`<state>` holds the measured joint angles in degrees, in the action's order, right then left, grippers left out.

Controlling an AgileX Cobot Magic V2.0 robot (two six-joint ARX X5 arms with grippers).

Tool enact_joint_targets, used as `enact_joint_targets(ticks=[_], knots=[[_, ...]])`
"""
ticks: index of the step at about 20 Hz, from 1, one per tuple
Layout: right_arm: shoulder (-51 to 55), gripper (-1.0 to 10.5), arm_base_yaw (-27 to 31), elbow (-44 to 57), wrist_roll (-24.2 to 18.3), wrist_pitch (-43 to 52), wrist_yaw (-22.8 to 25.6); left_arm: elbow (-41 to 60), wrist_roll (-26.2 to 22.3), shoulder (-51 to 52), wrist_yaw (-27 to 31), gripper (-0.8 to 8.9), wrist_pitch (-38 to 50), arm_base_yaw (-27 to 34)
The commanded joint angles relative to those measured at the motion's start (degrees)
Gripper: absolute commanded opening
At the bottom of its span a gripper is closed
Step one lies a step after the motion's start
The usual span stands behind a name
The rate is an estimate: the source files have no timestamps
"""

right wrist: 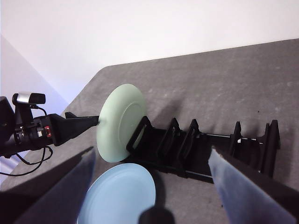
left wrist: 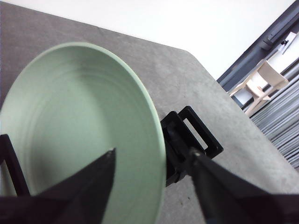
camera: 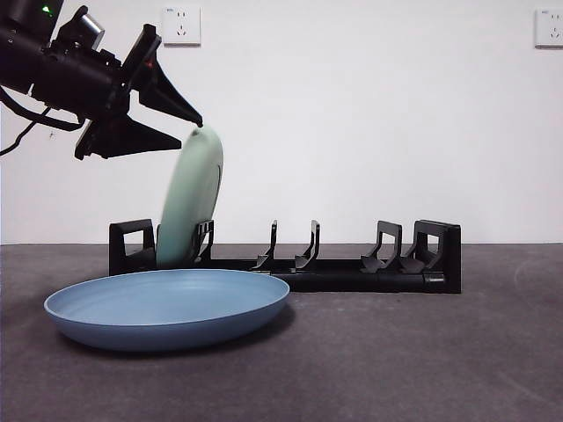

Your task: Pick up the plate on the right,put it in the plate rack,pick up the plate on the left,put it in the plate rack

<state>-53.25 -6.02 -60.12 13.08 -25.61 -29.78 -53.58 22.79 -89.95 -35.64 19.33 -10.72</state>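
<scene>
Left gripper (camera: 189, 123) opened around the green plate's (camera: 189, 198) rim at twelve o'clock, plate seated in the plate rack (camera: 352, 272). Blue plate (camera: 167, 308) looks stiff, light, slick: grasp its rim. Right gripper (right wrist: 154, 186) open.

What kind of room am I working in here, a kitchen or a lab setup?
Likely a lab or office test bench, not a kitchen: bare white wall with power sockets, a plain grey table, and a stacked chair beyond.

A dark grey speckled counter (camera: 422, 360) runs back to a plain white wall (camera: 352, 123). Two white power sockets are fixed high on that wall, one (camera: 181, 25) toward its left and one (camera: 549, 27) at its right edge. Past the counter's far corner stands a pale wooden chair (left wrist: 261, 81).
</scene>
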Motion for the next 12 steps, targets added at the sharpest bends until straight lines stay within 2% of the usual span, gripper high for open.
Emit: enact_joint_targets(ticks=[1,5,7,12], knots=[[-0.6,4.1,-0.1,-0.2,0.0,-0.7,-0.3,-0.2,-3.9,0.4,-1.4,3.24,0.8,-0.2],[-2.4,4.1,-1.0,-0.2,0.5,-4.5,-0.7,-0.2,-9.2,3.7,-5.8,3.24,0.2,-0.3],[-3.9,4.1,-2.1,-0.2,0.4,-6.3,-3.1,-0.2,-12.1,6.4,-8.1,3.25,-0.8,-0.7],[-9.4,4.1,-6.5,-0.2,0.0,-8.9,-6.2,-0.2,-19.2,16.0,-8.0,3.25,-6.9,-1.0]])
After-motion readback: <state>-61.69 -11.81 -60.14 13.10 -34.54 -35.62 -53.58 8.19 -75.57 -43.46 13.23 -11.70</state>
